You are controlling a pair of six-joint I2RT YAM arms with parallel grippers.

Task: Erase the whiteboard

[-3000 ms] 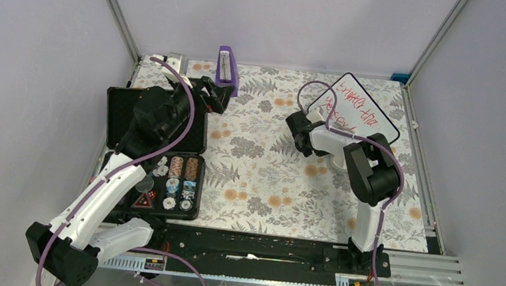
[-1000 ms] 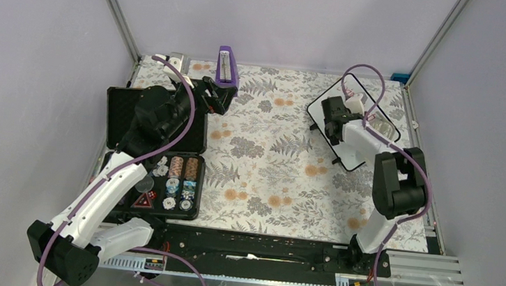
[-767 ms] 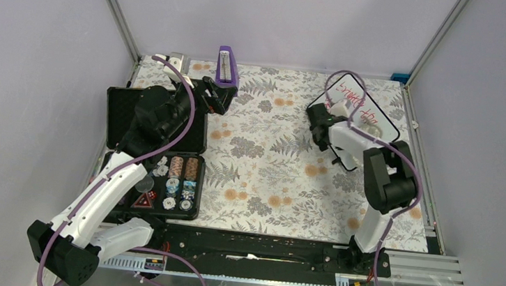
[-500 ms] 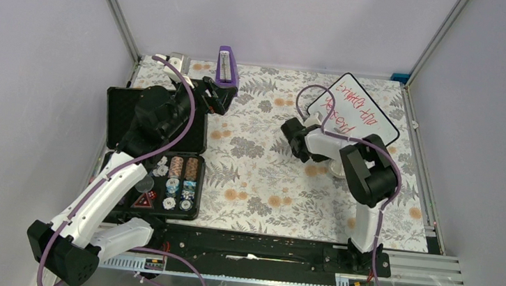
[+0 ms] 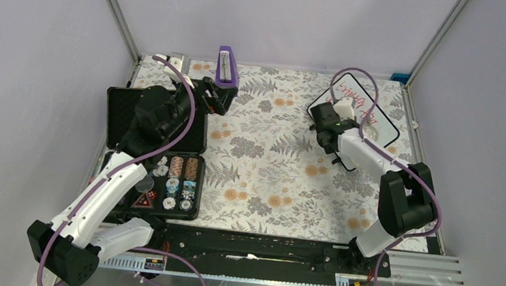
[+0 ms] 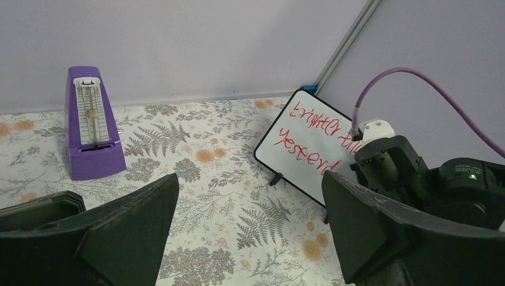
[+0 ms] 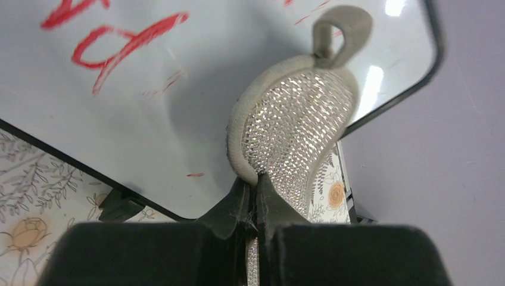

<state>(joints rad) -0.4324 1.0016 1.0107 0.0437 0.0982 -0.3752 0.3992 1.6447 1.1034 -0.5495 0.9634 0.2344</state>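
Sequinned silver fabric faces the oval pad (image 7: pixel 298 131) pinched in the right gripper (image 7: pixel 256 190), just off the small black-framed whiteboard (image 7: pixel 178 119) straight ahead. Its red writing (image 7: pixel 113 53) lies up-left of the gripper, along the board's length. The left gripper (image 6: pixel 247 238) gapes, well apart.

And the right arm swings back in! Half a second ago the right gripper (image 7: pixel 255 189) sat off the whiteboard (image 5: pixel 356 100), out toward the bench's middle. Now it's over the board again near the far right corner, the silvery pad (image 7: pixel 295 128) hovering above the white surface and the elbow out toward the right edge.
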